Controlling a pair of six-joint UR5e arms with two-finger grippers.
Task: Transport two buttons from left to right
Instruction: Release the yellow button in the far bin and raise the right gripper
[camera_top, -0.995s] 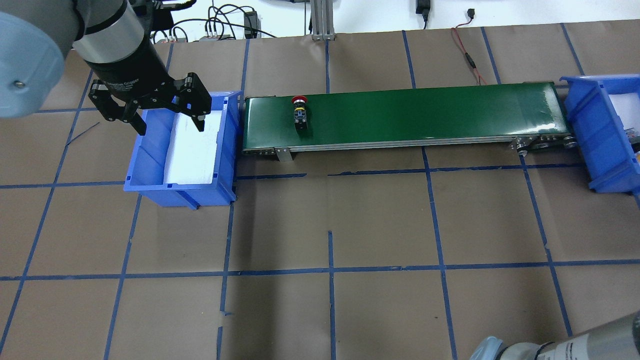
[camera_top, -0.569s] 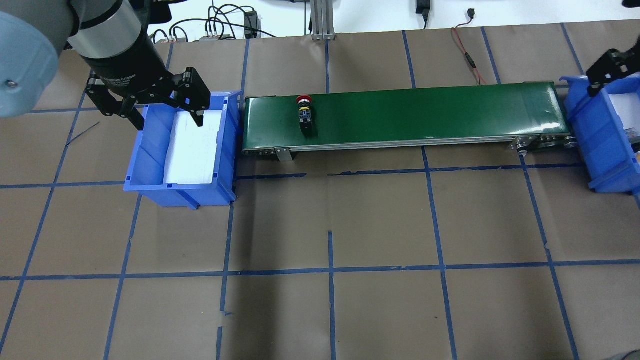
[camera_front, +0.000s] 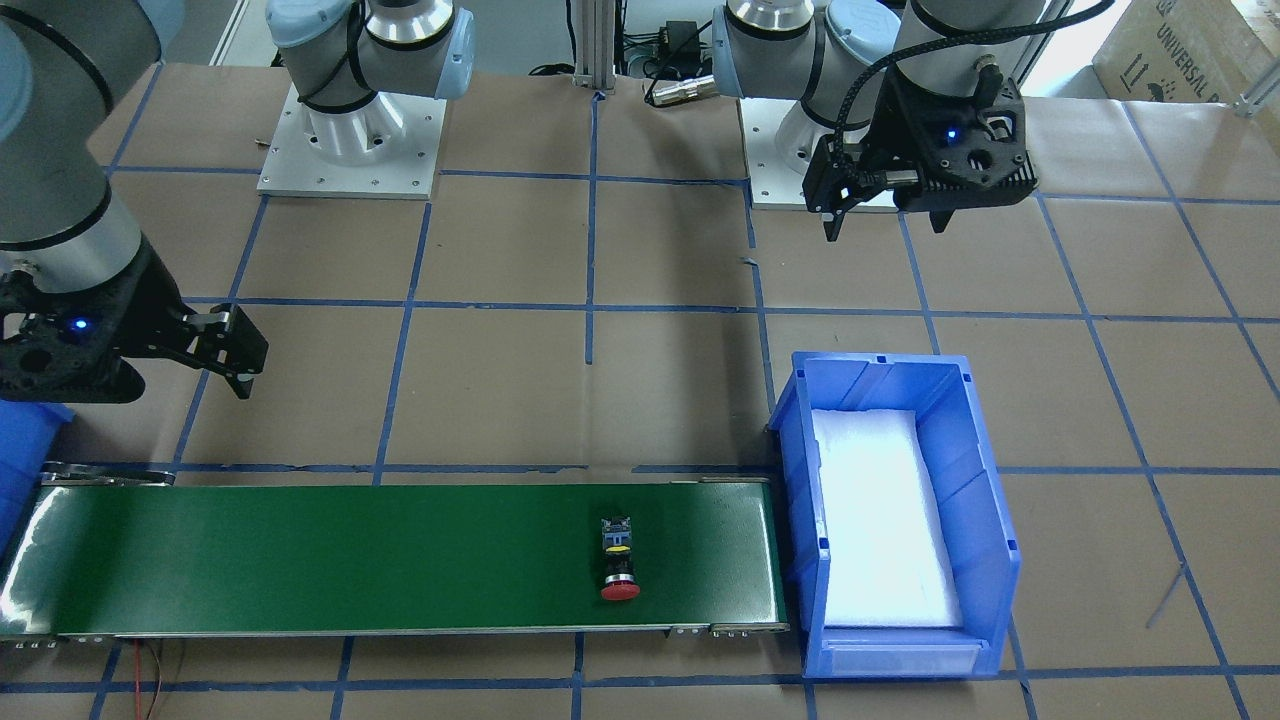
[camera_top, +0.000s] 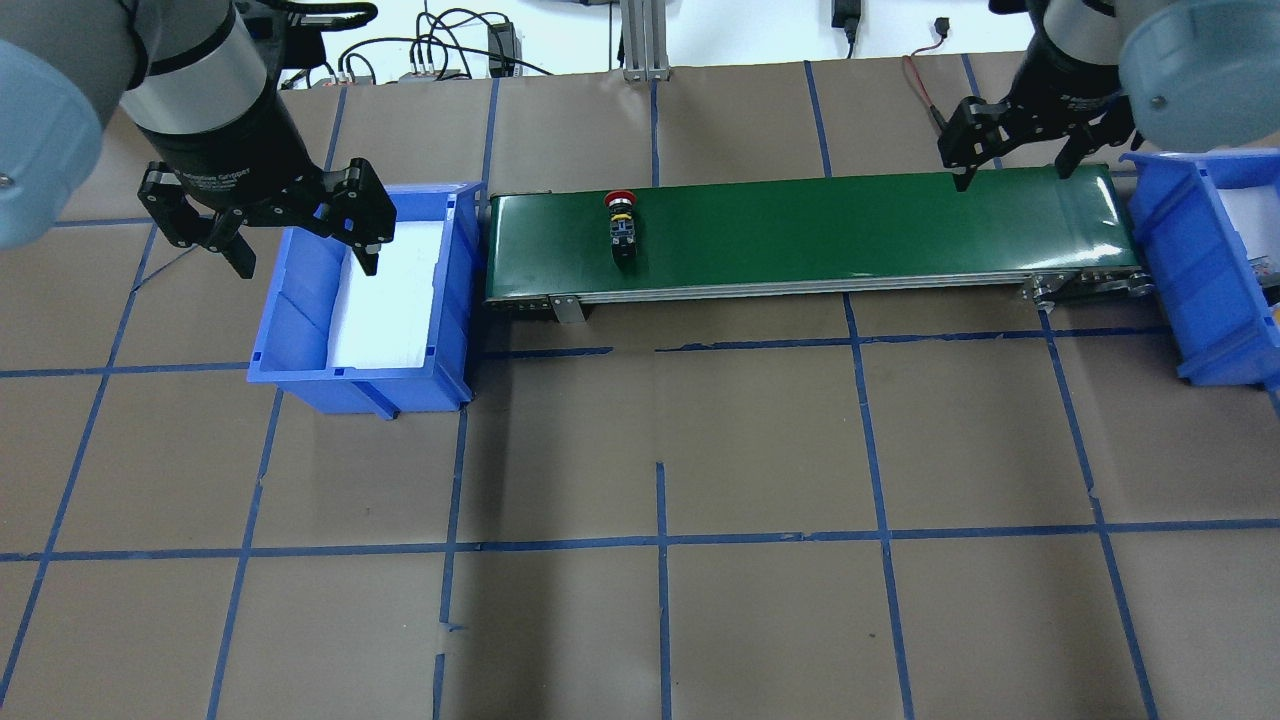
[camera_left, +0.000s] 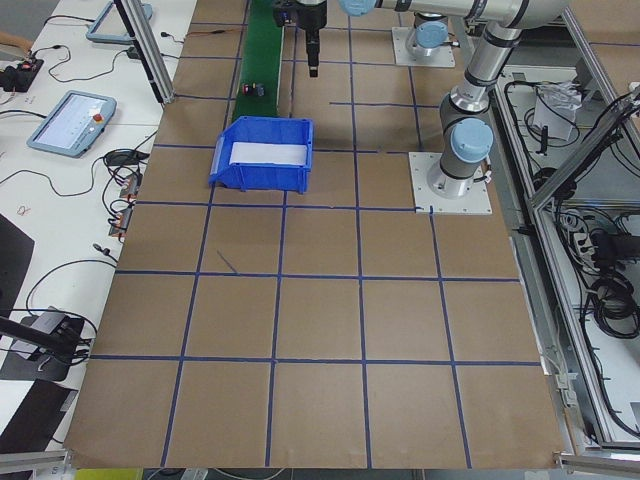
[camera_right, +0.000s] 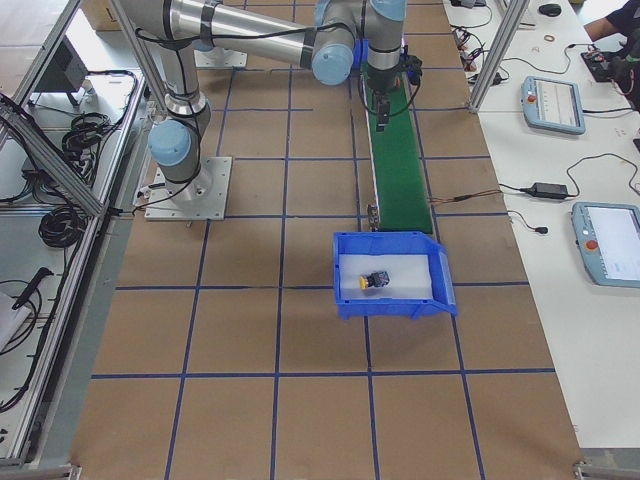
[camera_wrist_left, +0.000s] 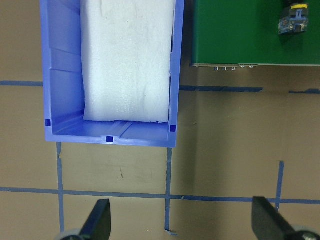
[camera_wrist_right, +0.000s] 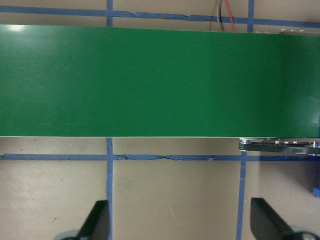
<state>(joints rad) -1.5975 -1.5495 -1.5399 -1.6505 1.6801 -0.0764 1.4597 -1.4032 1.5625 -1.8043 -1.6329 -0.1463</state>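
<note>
The red button (camera_top: 620, 222) lies on its side on the green conveyor belt (camera_top: 850, 230), near the belt's left end; it also shows in the front view (camera_front: 619, 560) and at the top right of the left wrist view (camera_wrist_left: 294, 17). The yellow button (camera_right: 374, 281) lies in the right blue bin (camera_right: 390, 236). My left gripper (camera_top: 307, 262) is open and empty, raised over the near-right part of the left blue bin (camera_top: 300, 375). My right gripper (camera_top: 1013, 175) is open and empty above the belt's right end; its fingers (camera_wrist_right: 97, 220) frame the belt's near edge.
The left bin (camera_front: 905, 365) holds only a white foam pad (camera_front: 880, 520). The right bin (camera_top: 1170, 240) stands at the belt's right end. Cables (camera_top: 930, 110) lie behind the belt. Blue tape lines cross the brown table paper.
The red button has ridden a little to the right along the belt. My right gripper has come into view over the belt's right end. My left gripper has drifted slightly left.
</note>
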